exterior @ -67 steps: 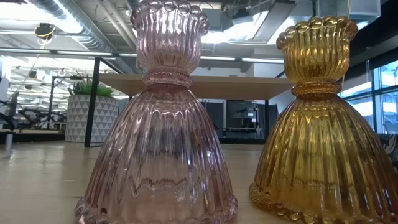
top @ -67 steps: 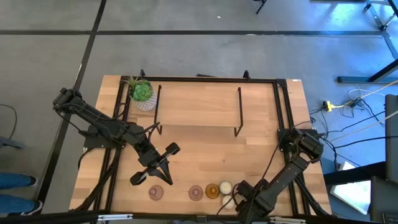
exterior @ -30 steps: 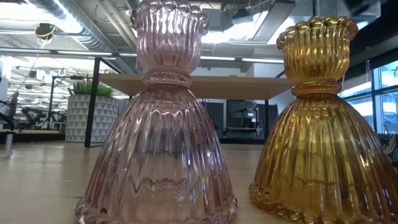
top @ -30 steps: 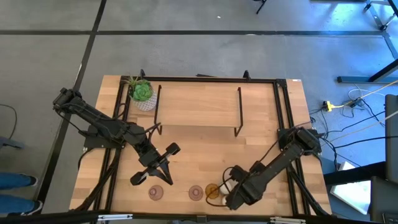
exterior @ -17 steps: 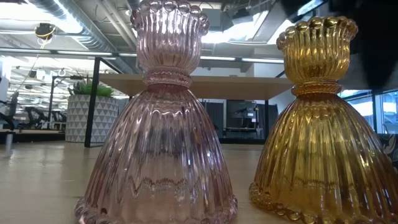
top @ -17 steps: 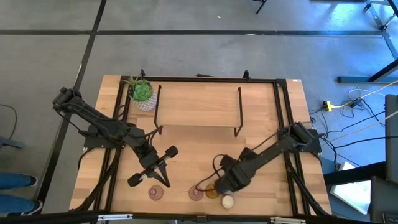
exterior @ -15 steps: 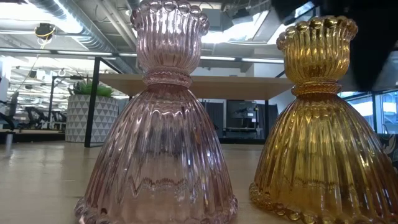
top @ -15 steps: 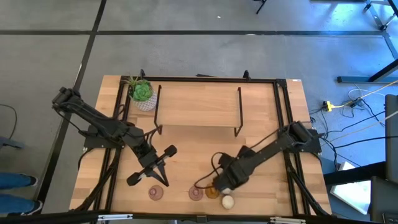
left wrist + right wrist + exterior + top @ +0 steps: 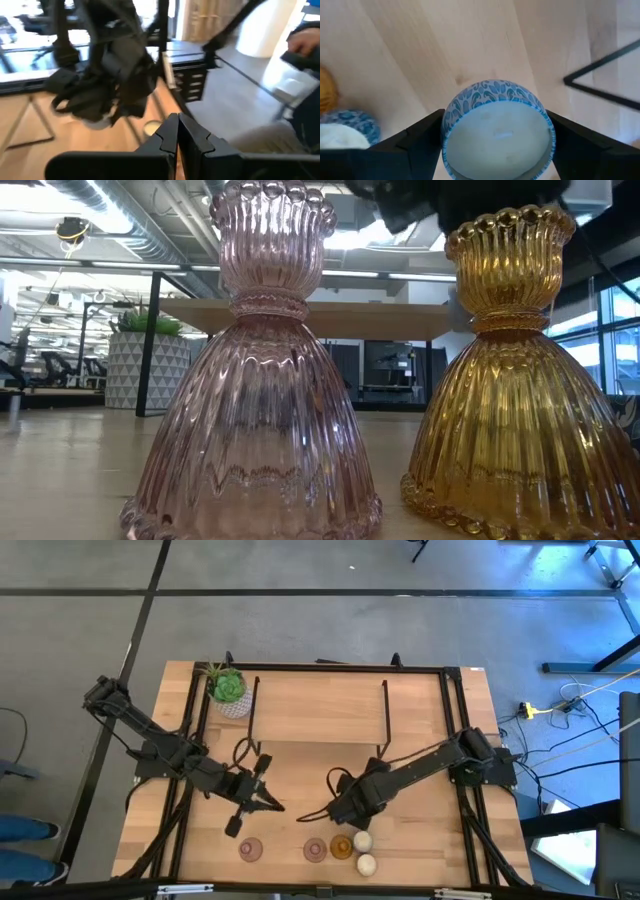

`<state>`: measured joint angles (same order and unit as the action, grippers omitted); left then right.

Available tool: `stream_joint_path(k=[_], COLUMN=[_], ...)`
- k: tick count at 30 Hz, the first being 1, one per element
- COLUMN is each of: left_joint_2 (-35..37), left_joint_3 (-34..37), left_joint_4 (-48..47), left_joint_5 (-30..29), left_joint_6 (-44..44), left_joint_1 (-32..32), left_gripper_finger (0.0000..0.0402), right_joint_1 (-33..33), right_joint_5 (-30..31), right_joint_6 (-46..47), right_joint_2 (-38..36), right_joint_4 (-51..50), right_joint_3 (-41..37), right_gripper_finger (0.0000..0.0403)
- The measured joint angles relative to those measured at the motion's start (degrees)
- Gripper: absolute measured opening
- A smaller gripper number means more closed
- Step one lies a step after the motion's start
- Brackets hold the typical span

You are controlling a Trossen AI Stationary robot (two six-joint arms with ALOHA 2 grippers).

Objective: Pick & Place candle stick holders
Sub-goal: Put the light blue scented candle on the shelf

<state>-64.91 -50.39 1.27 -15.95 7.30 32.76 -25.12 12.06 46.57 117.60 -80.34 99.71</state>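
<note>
The low view crops the amber holder at its right edge; the right end effector blurs above it.

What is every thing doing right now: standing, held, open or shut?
left gripper: shut, empty.
right gripper: closed on the blue-patterned votive.
blue-patterned votive: held between the fingers, upright.
pink holder: standing upright.
amber holder: standing upright.
plant: upright in its pot.
</note>
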Motion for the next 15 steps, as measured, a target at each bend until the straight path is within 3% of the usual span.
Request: stream_joint_path(k=[4, 6, 15], left_joint_2=[4.01, 7.3, 22.6], left_joint_3=[6.92, 11.93, 33.84], left_joint_4=[8.13, 11.76, 28.42], left_joint_5=[-9.61, -10.87, -0.28], left_joint_6=[5.15, 9.19, 25.63], left_joint_1=[-1.12, -2.85, -17.76], left_gripper_finger=[0.0003, 0.0003, 0.0003], right_joint_1=[0.06, 0.04, 0.31], right_joint_5=[1.58, 2.11, 5.23], right_joint_6=[-1.71, -2.36, -6.64], right_joint_2=[0.0, 0.0, 0.0], right_joint_4=[-0.51, -0.89, -3.3], right_joint_3=[3.29, 5.29, 12.1], right_gripper_finger=[0.0303, 0.0303, 0.0303])
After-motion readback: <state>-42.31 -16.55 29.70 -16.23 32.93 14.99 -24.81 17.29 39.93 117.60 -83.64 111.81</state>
